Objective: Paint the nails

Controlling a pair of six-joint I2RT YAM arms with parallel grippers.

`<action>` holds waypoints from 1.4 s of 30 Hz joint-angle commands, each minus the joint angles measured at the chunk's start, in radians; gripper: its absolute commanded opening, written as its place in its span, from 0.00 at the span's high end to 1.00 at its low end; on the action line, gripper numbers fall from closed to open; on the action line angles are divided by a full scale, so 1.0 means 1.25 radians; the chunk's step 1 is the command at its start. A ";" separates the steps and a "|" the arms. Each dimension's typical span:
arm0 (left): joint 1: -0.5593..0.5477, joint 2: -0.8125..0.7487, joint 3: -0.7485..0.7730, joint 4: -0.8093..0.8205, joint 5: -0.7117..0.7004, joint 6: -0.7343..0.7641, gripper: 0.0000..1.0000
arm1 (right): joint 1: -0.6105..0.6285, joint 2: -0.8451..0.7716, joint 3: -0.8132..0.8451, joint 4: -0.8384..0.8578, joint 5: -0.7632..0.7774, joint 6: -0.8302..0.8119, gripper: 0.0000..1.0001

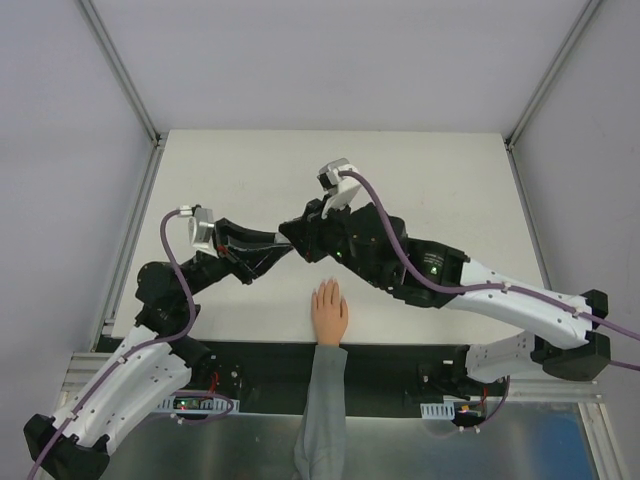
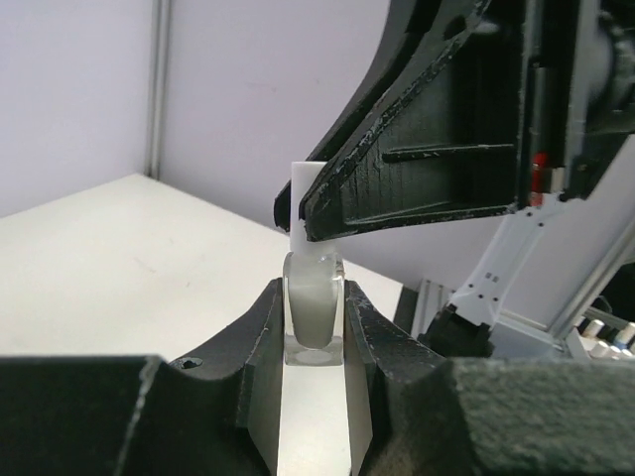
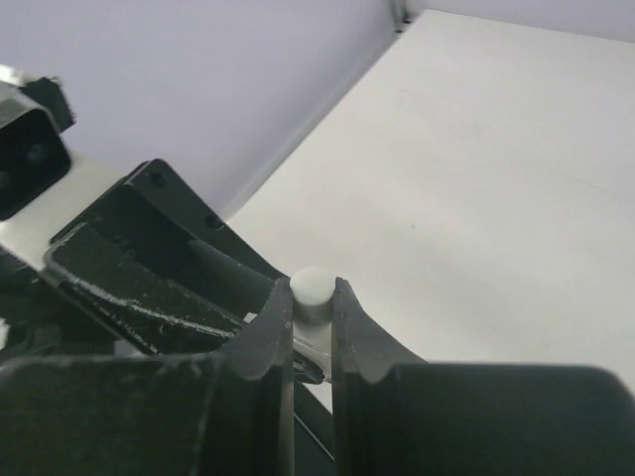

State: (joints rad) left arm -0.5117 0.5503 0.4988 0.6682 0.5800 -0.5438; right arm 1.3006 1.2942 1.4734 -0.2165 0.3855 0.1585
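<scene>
A small clear bottle (image 2: 315,309) of pale liquid stands upright between my left gripper's (image 2: 314,294) fingers, which are shut on its body. Its white cap (image 3: 313,288) is pinched by my right gripper (image 3: 313,297), shut on it from the side. In the top view the two grippers meet tip to tip above the table's middle, left gripper (image 1: 272,245) and right gripper (image 1: 296,236). The peach mannequin hand (image 1: 329,315) lies flat just in front of them, fingers pointing away. Its nails (image 1: 327,287) are barely distinct from the fingers. Neither gripper touches the hand.
The hand's grey sleeve (image 1: 320,410) runs back over a black strip (image 1: 250,365) at the table's near edge, between the two arm bases. Metal frame rails (image 1: 130,240) and pale walls enclose the white table (image 1: 430,180) on three sides.
</scene>
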 commanded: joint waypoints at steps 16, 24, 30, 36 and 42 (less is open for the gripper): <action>0.009 -0.136 0.039 -0.138 0.046 -0.140 1.00 | -0.210 -0.007 0.117 -0.147 -0.694 -0.180 0.25; 0.009 -0.154 0.043 -0.072 0.083 -0.218 1.00 | -0.247 0.024 0.084 0.031 -0.889 -0.095 0.30; 0.009 -0.154 0.031 -0.023 0.089 -0.248 1.00 | -0.248 0.063 0.079 0.125 -0.946 -0.050 0.41; 0.009 -0.147 0.024 0.003 0.098 -0.264 1.00 | -0.248 0.081 0.063 0.170 -0.961 -0.019 0.55; 0.011 -0.143 0.024 0.019 0.085 -0.262 1.00 | -0.247 0.084 0.045 0.216 -0.964 0.001 0.90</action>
State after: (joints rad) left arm -0.5083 0.3702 0.5098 0.5987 0.6785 -0.8577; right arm 0.9962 1.4059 1.5356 -0.0536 -0.7837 0.1310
